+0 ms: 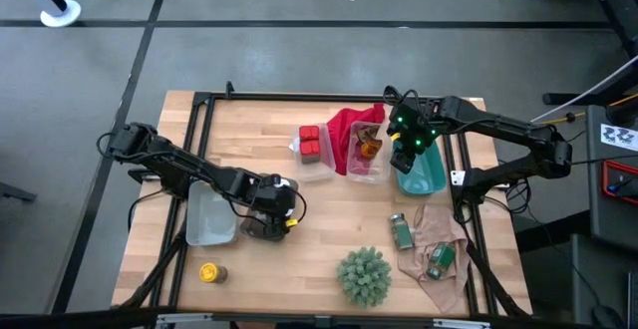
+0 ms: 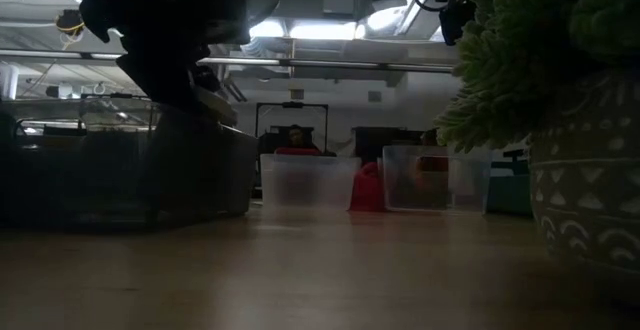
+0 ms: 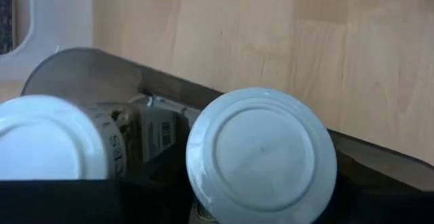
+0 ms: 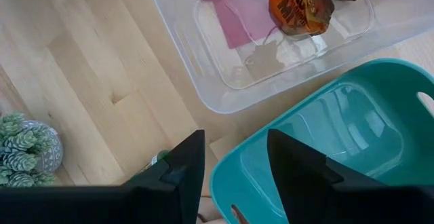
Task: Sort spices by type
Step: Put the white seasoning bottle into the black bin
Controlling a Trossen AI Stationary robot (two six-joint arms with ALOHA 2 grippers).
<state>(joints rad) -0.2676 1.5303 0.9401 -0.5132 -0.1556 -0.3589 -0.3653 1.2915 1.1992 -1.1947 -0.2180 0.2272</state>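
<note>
My left gripper is over a dark container beside a clear bin, opening around a white-topped jar. A second white-topped jar lies in the dark container. My right gripper hovers open over the rim of a teal bin. Two red tins sit in a clear bin. Brown-and-orange packets lie in another clear bin with a red cloth. Two green-labelled jars lie on a beige cloth. A yellow-capped jar stands on the table. My left gripper comes from above, pointing down, with the white-topped jar between its two fingers. The jar's round lid faces the wrist camera, so the jar stands upright. The lid hides whether the fingers still touch the jar's body.
A spiky green plant in a patterned pot stands near the table's near edge and fills the right of the low view. A black frame runs round the table. Bare wood lies between the dark container and the plant.
</note>
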